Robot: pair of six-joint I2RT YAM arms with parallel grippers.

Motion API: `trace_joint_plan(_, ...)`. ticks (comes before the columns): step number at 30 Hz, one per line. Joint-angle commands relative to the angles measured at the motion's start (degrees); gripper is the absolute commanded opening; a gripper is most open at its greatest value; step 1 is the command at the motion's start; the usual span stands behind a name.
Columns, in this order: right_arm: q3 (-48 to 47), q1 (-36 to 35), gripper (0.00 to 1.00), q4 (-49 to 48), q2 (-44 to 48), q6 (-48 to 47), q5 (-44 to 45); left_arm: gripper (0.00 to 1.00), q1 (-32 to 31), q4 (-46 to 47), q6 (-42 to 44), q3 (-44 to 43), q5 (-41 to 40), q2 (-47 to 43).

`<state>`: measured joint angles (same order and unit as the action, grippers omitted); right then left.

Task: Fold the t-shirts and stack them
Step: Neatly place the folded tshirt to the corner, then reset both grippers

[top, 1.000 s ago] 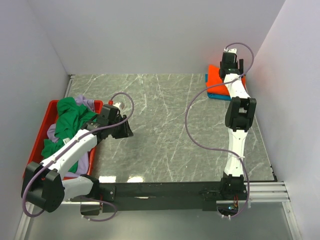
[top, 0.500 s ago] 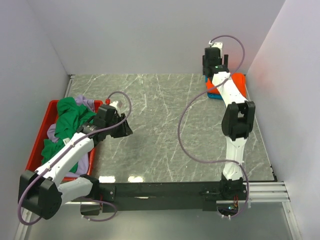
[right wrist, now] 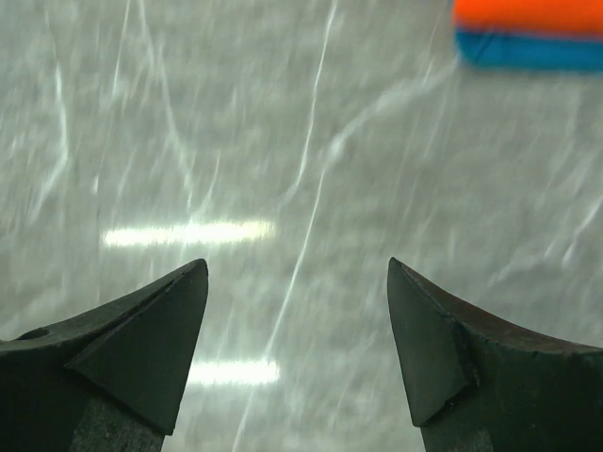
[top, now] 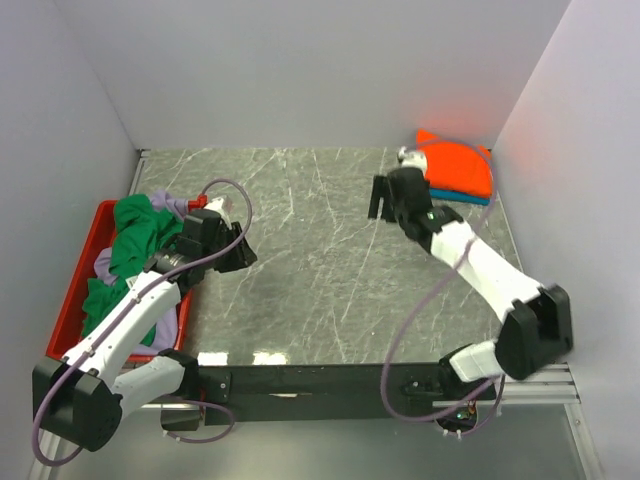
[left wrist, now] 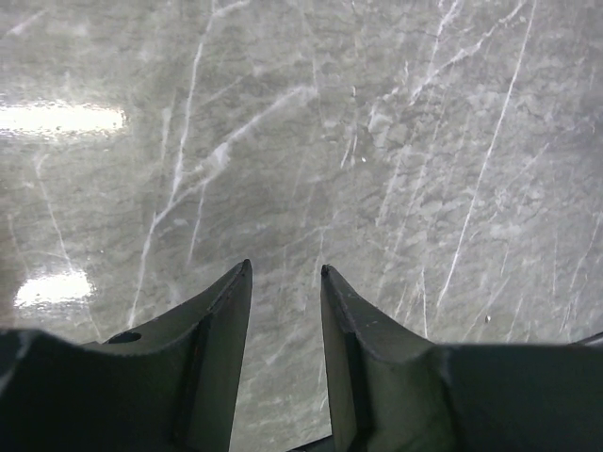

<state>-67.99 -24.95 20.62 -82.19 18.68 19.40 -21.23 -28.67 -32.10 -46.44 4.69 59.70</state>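
Observation:
A folded bright orange t-shirt point(top: 458, 166) lies on a folded teal-blue t-shirt point(top: 462, 198) at the back right corner. In the right wrist view the orange t-shirt point(right wrist: 528, 13) and teal-blue t-shirt point(right wrist: 529, 49) show at the top edge. A crumpled green t-shirt point(top: 133, 248) and a pale lavender t-shirt point(top: 176, 206) lie heaped in the tray. My left gripper point(top: 240, 255) hangs just right of the heap, open point(left wrist: 285, 269) over bare marble. My right gripper point(top: 379, 204) is left of the stack, wide open point(right wrist: 297, 267) and empty.
The shallow red tray point(top: 74, 287) sits at the table's left edge beside the wall. White walls close in the left, back and right sides. The grey marble tabletop point(top: 320, 270) spreads between the two arms. A black rail point(top: 330, 380) runs along the near edge.
My right arm has swung away from the stack in the back right corner, leftward and nearer. My left gripper has drawn back slightly toward the tray and opened a little wider.

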Motion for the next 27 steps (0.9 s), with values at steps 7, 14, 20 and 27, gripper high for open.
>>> trace_joint_plan(7, 22.1, -2.0, 0.84, -3.2, 23.6, 9.4, -12.5, 0.42, 1.0, 0.2, 1.3, -1.6, -1.5, -3.1)
trace_joint_plan(14, 25.9, -2.0, 0.85, 1.2, 34.0, 9.1, -13.8, 0.43, 1.3, 1.8, 0.9, -1.1, -0.8, -5.6)
trace_joint_plan(20, 25.9, -2.0, 0.86, 3.2, 36.6, 8.2, -13.5, 0.43, 1.2, 1.3, 1.5, -1.0, -1.0, -4.8)
trace_joint_plan(27, 26.4, -2.0, 0.86, 3.8, 36.8, 8.9, -15.4, 0.44, 1.3, 1.8, 1.8, -0.8, -0.6, -4.8)
